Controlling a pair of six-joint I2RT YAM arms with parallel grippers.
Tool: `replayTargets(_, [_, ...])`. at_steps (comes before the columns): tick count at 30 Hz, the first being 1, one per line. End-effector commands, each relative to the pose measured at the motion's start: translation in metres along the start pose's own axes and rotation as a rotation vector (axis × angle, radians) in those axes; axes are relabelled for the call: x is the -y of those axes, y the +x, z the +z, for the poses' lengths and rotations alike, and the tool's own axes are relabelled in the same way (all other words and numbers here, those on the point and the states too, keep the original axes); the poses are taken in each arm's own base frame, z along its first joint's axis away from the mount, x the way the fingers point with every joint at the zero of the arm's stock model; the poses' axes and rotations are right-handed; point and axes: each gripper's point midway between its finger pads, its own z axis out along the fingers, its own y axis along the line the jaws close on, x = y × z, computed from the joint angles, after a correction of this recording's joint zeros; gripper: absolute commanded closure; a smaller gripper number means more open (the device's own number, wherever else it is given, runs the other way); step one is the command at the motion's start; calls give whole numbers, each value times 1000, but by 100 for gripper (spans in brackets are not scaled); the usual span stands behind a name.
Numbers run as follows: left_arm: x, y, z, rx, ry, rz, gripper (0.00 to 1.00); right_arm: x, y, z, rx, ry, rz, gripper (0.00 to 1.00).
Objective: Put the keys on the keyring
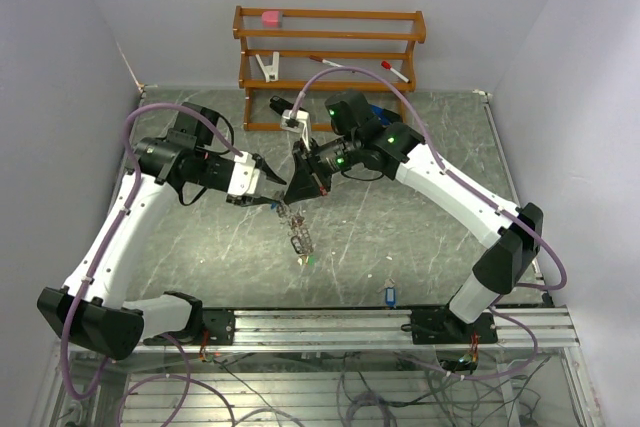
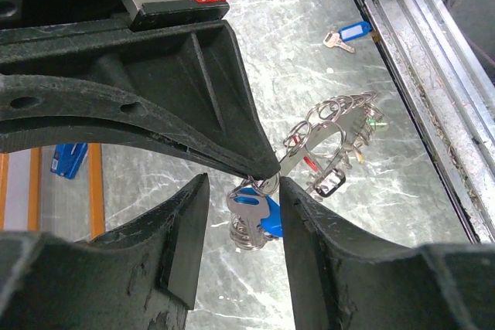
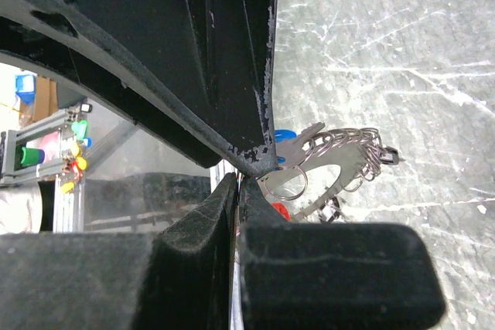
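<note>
The keyring point(image 2: 331, 138), a flat metal loop fringed with small wire rings, hangs pinched in the right jaws; a blue-headed key point(image 2: 259, 210) dangles between the parted left jaws; another blue-tagged key point(image 2: 349, 36) lies flat on the table point(image 2: 294, 5), well apart from both.

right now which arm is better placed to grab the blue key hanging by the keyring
Left. The left gripper stands open with its fingers either side of the blue key. The right gripper is shut on the keyring, holding it up, so it is busy.
</note>
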Motion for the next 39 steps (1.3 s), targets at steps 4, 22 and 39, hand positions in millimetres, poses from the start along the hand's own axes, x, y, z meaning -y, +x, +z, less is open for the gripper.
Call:
replayTargets(4, [1,-2,7,32,10,13,48,-17,-15,-11,49,-29,-45,100])
replayTargets(22, [20,3,6,-10,69,37,78,-15,-13,-20,71,-31,-36,100])
replayTargets(39, [8,1,11,14,31,21,93,-12,-15,-20,78,-11,-24,100])
